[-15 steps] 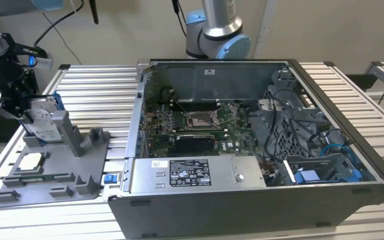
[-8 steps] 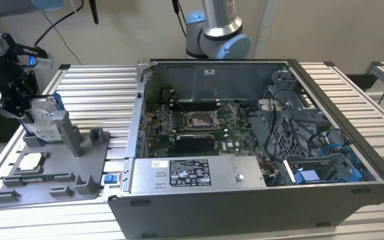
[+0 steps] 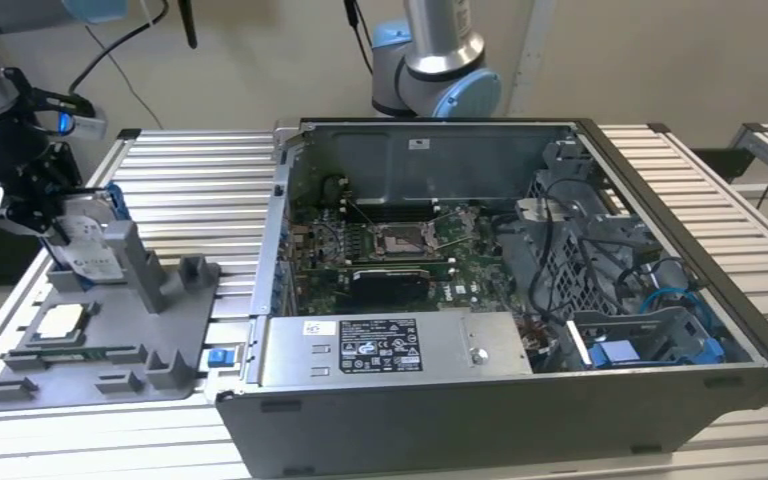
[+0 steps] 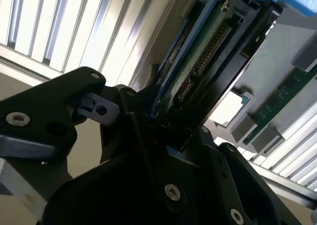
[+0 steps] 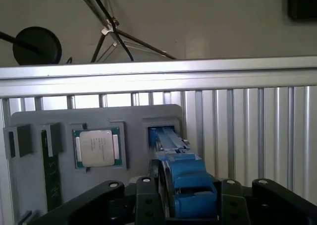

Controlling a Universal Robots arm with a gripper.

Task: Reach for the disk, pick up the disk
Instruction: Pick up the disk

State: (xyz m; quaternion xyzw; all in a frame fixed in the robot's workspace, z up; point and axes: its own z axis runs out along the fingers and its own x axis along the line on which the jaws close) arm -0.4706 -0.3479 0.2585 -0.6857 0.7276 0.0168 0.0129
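At the exterior view's left, the disk (image 3: 81, 245) stands on edge with its white label showing and its blue frame (image 3: 115, 200) at the rim. It is beside the upright post of the grey fixture (image 3: 157, 300). My gripper (image 3: 61, 222) comes down from the black arm and is shut on its upper part. In the first wrist view the disk's blue edge (image 5: 185, 183) sits between the two black fingers (image 5: 144, 201) and runs down toward a slot in the fixture (image 5: 133, 117). In the second wrist view the disk (image 4: 210, 49) is seen edge-on with its connector row, wedged into my gripper (image 4: 166, 131).
A square silver chip (image 3: 61, 322) and a green memory stick (image 3: 71, 355) lie in the fixture's pockets. An open computer case (image 3: 491, 300) takes up the middle of the slatted metal table (image 3: 204, 180). A second arm's base (image 3: 431, 60) stands behind the case.
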